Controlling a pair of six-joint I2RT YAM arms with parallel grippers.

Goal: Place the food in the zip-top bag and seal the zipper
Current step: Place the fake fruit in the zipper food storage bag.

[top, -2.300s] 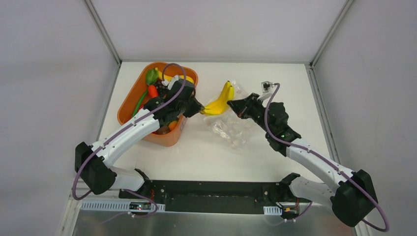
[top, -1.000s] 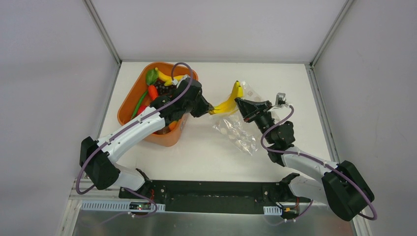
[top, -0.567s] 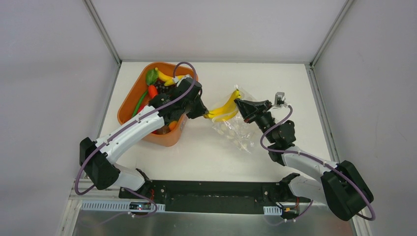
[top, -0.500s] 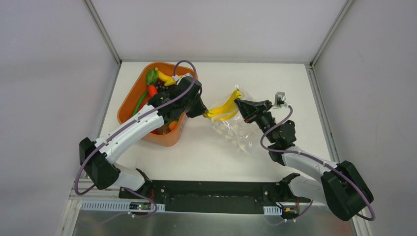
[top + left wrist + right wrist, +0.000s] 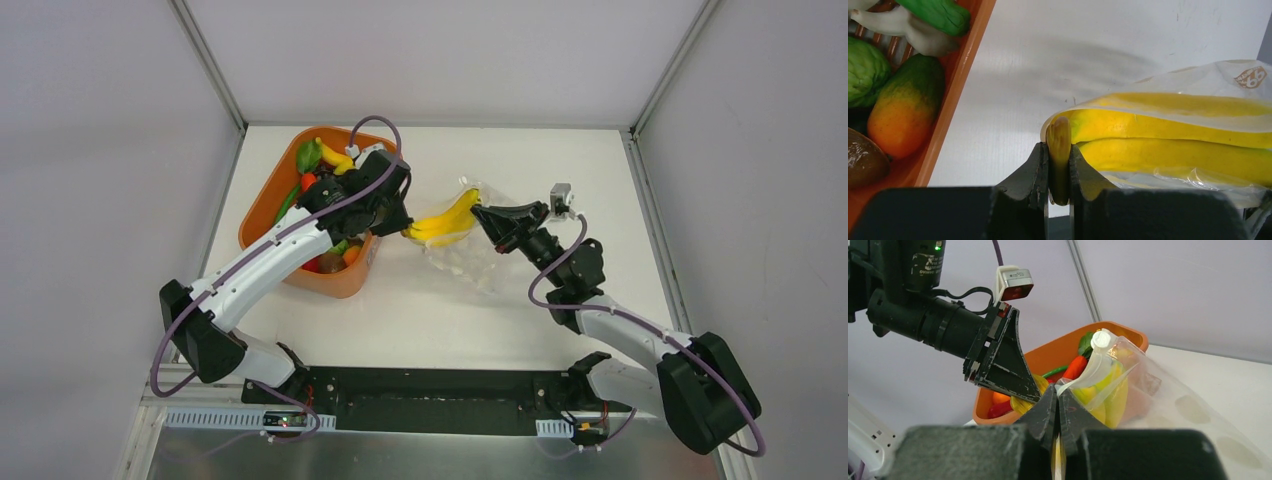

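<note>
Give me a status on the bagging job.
Done: nothing is fully bagged yet. In hand: the left gripper clamps the bananas by the stem, their far ends inside the mouth of the bag, whose edge the right gripper pinches. Left: pushing the bananas fully in, then sealing the bag.

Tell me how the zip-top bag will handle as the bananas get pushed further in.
Probably floppy: the zip-top bag looks crinkled and sags from the right pincer pinching its mouth edge. Likely light, as one pinch holds that edge up. Its thin film drapes over the bananas, so it may bunch rather than stay open.
</note>
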